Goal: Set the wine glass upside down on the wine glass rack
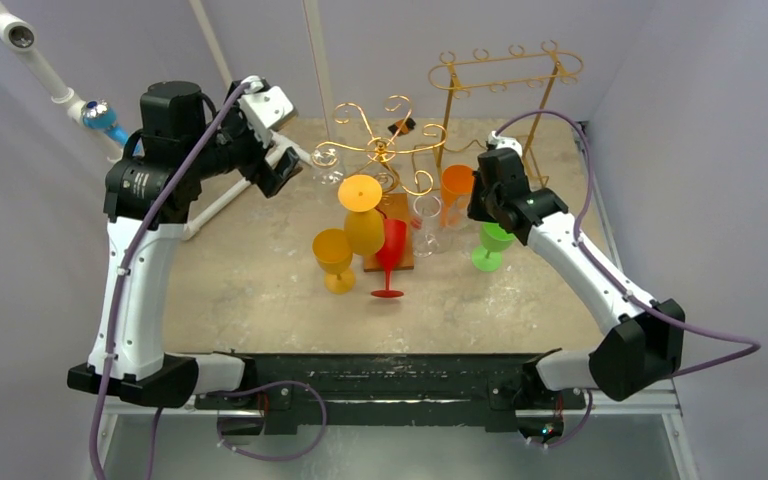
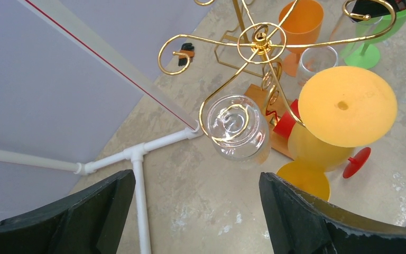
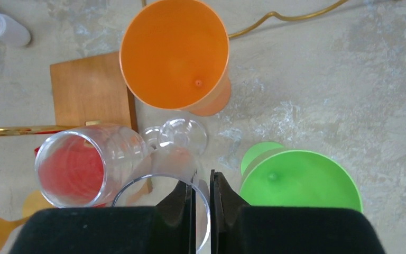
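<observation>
A clear wine glass point(image 3: 137, 198) stands between the orange and green glasses. My right gripper point(image 3: 202, 182) is shut on its rim, one finger inside the bowl and one outside; in the top view this gripper point(image 1: 474, 206) sits low by the orange glass. A second clear glass point(image 3: 82, 164) stands just left of it. The gold spiral wine glass rack point(image 1: 380, 150) carries an upside-down yellow glass point(image 1: 361, 196) and an upside-down clear glass point(image 2: 238, 127). My left gripper point(image 2: 198, 211) hangs open above the floor, left of the rack, holding nothing.
An orange glass point(image 3: 174, 53), a green glass point(image 3: 301, 180), a red glass point(image 1: 390, 255) and an upright yellow glass point(image 1: 334, 258) crowd the rack's wooden base point(image 3: 87, 87). A tall gold rack point(image 1: 505, 75) stands at the back right. White pipes point(image 2: 137, 159) lie at the left.
</observation>
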Available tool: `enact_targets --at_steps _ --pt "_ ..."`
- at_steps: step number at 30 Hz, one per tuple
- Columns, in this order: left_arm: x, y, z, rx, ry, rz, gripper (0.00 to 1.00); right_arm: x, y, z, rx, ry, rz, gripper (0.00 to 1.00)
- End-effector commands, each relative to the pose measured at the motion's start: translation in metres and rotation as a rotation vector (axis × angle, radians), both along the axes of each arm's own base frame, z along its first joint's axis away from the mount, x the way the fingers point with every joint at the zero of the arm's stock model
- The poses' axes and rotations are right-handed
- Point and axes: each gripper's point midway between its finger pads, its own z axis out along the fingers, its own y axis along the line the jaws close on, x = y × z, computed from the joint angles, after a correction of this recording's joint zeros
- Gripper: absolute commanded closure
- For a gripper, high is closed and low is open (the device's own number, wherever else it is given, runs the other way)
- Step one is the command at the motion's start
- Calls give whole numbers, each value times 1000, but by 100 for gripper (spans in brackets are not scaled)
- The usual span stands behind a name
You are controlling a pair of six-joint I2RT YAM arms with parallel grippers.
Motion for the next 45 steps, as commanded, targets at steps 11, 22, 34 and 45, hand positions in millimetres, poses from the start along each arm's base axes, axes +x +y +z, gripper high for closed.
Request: enact_targets --at_steps 11,22,34,45 --pt "-29 -10 5 -135 107 5 0 -27 -22 126 61 -231 -33 100" --pt "-37 -27 21 -227 125 -64 0 -92 -65 225 69 -409 -76 100" --pt "-40 -40 40 -315 117 -114 0 -139 -23 360 395 -710 195 100" --pt "-17 -72 75 -543 219 -189 0 -108 39 404 624 -798 397 100"
